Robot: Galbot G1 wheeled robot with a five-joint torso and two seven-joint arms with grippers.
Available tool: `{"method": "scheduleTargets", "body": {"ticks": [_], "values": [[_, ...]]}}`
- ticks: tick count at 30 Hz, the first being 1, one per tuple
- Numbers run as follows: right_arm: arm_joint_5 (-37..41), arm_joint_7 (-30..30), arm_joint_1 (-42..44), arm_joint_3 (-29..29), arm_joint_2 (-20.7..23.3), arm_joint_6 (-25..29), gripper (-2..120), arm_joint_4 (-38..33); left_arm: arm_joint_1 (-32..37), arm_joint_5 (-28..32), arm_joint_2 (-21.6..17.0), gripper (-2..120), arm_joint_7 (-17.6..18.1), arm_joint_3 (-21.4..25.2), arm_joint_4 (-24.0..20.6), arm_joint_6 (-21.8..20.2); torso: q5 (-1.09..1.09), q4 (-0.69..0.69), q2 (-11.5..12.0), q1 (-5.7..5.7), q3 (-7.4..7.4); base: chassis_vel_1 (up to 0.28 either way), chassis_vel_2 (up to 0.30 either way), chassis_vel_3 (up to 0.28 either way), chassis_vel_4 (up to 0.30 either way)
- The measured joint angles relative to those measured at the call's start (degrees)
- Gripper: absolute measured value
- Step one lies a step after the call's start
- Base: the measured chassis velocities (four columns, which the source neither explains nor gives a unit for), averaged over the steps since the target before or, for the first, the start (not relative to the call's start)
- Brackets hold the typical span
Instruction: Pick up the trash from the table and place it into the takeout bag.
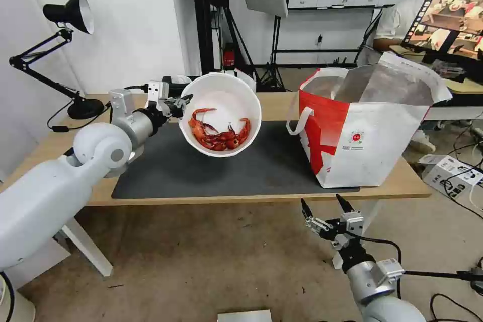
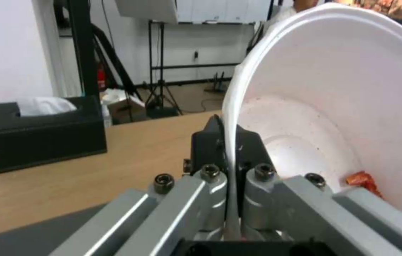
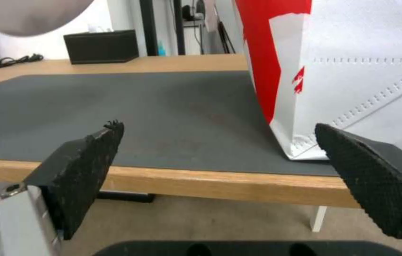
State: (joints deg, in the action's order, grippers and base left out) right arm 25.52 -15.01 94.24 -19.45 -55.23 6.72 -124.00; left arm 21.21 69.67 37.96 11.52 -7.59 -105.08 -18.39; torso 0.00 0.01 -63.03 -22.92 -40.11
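So my left gripper (image 1: 177, 104) is clamped on the rim of the white bowl (image 1: 220, 113), tipped up over the mat's back-left part. The takeout bag (image 1: 370, 126) sits off to my right, at the table's right end. Right gripper (image 1: 326, 207) hangs wide open, empty, below the front edge.

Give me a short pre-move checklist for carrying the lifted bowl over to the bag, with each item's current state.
1. Left gripper clamped on the white bowl rim: ok.
2. Bowl clear of the dark mat: ok.
3. Bowl level: not ok, tipped toward the camera, red shells pooled at the low side.
4. Takeout bag upright, mouth open: ok.
5. Right gripper out of the path, open below the table edge: ok.
6. Room inside the bag: cannot tell.
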Motion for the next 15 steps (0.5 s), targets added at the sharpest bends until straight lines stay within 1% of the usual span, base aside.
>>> {"method": "scheduleTargets", "body": {"ticks": [5, 8, 10, 12, 15], "values": [[0.00, 0.00, 0.01, 0.00, 0.00, 0.00, 100, 0.00, -2.66, 0.57, 1.43, 0, 1.07, -1.50, 0.90, -0.15, 0.00, 0.00, 0.00, 0.00, 0.00, 0.000, 0.000, 0.000, 0.000], [0.00, 0.00, 0.01, 0.00, 0.00, 0.00, 100, 0.00, -7.35, 1.58, 3.65, 0, 1.98, -4.80, 2.62, -0.95, 0.01, 0.00, 0.00, 0.00, 0.00, 0.000, 0.000, 0.000, 0.000], [0.00, 0.00, 0.00, 0.00, 0.00, 0.00, 100, 0.00, -8.29, 1.87, 4.12, 0, 1.98, -5.43, 3.04, -1.18, 0.00, 0.00, 0.00, 0.00, 0.00, 0.000, 0.000, 0.000, 0.000], [0.00, 0.00, 0.01, 0.00, 0.00, 0.00, 100, 0.00, -11.51, 2.71, 5.68, 0, 2.15, -7.39, 4.74, -1.70, 0.00, -0.01, 0.01, 0.00, 0.00, 0.000, 0.000, 0.000, 0.000], [0.00, 0.00, 0.00, 0.00, 0.00, 0.00, 100, 0.00, -13.06, 3.01, 6.41, 0, 2.37, -8.27, 5.56, -1.86, 0.00, 0.00, 0.01, 0.00, 0.00, 0.000, 0.000, 0.000, 0.000]]}}
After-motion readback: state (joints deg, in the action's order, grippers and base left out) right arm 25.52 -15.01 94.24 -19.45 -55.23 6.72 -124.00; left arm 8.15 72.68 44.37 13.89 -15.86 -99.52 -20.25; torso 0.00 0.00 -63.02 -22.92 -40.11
